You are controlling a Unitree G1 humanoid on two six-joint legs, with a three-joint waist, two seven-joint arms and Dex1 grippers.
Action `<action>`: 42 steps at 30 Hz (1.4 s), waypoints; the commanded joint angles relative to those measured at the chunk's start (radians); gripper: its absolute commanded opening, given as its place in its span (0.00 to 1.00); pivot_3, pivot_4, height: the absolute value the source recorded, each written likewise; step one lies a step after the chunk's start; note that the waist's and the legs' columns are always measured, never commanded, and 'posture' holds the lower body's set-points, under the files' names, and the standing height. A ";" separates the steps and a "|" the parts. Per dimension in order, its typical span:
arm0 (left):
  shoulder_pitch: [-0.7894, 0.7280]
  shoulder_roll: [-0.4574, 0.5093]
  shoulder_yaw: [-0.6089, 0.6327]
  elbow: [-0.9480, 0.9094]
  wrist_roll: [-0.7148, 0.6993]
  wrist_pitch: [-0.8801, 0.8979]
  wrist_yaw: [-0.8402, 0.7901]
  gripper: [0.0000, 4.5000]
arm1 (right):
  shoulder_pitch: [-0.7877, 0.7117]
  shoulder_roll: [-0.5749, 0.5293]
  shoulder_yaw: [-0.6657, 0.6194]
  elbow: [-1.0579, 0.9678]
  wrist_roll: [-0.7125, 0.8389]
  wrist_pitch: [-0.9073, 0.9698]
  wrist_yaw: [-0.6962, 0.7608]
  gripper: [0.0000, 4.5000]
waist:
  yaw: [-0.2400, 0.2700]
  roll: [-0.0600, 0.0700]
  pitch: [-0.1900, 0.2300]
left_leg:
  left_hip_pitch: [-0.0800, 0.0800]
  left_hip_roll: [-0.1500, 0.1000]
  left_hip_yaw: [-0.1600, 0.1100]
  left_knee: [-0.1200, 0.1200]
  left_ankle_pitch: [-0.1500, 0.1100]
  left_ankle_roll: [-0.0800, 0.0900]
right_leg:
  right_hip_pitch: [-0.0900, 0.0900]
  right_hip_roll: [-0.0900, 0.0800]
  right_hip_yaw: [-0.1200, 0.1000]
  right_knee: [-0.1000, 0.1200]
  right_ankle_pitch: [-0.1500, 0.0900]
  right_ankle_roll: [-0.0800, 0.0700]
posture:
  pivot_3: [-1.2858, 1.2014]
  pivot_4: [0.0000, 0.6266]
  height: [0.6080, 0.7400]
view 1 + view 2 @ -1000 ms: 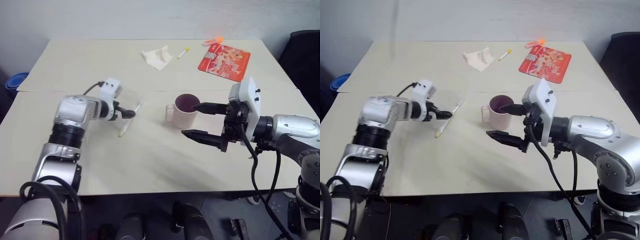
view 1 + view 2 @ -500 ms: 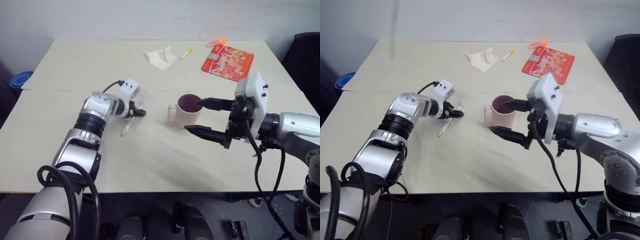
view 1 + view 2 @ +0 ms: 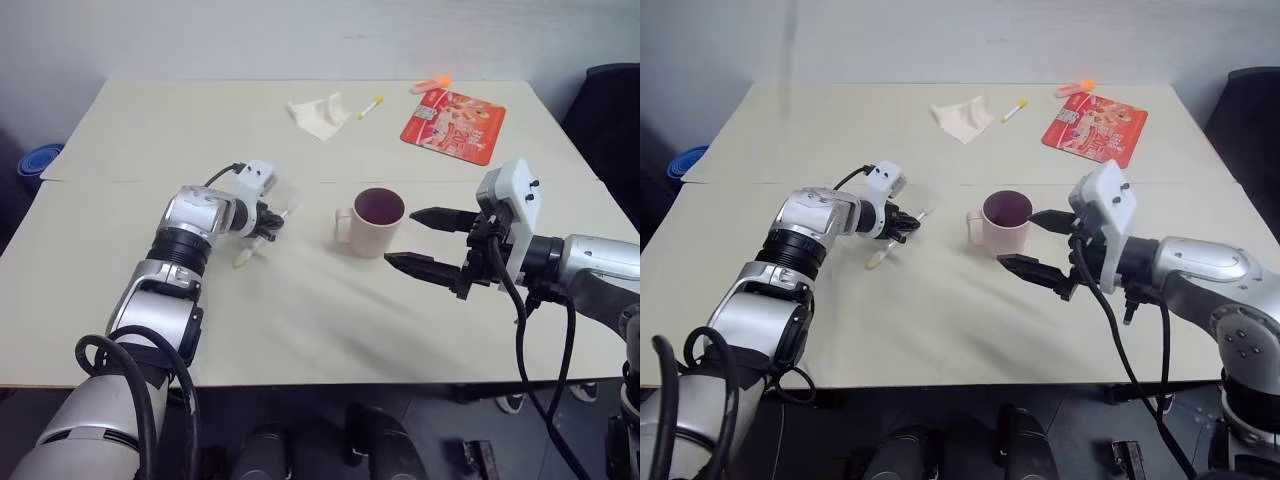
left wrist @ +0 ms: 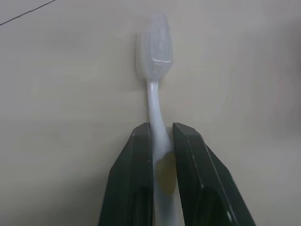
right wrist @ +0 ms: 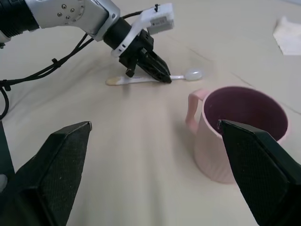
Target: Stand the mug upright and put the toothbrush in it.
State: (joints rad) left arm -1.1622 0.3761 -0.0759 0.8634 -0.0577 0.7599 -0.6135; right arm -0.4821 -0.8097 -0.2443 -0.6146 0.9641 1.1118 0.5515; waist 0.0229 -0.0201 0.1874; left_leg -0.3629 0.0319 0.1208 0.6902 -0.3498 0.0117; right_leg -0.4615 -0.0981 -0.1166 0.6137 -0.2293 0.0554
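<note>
The left gripper [image 4: 162, 141] has its two black fingers clamped on the neck of the toothbrush [image 4: 157, 70], which lies flat on the table [image 3: 300, 330]. Its bristled head points straight out past the fingertips, and the pale yellow handle runs back beneath the wrist. The mug [image 3: 371, 221] already stands upright, off to this gripper's right and a little apart, mouth up, handle turned toward it. The right gripper [image 3: 430, 241] hangs spread wide and empty just on the mug's far side. So the left arm should probably lift, carry the toothbrush right, and tip it upright over the mouth.
</note>
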 commanded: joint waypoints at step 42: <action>0.004 -0.353 0.131 -0.393 -0.277 -0.329 0.007 0.07 | 0.261 0.012 -0.196 -0.133 0.140 -0.051 -0.355 1.00 | 0.003 -0.001 0.001 | -0.007 -0.001 -0.002 0.008 -0.002 0.005 | 0.001 0.001 -0.001 -0.005 0.004 0.004 | 0.52 0.24 1.00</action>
State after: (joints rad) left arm -1.1337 0.0193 0.0579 0.5174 -0.3227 0.4378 -0.6014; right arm -0.2152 -0.7927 -0.4345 -0.7176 1.0978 1.0898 0.1969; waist 0.0262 -0.0213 0.1881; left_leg -0.3701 0.0305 0.1185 0.6980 -0.3521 0.0165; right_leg -0.4608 -0.0974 -0.1173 0.6085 -0.2253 0.0594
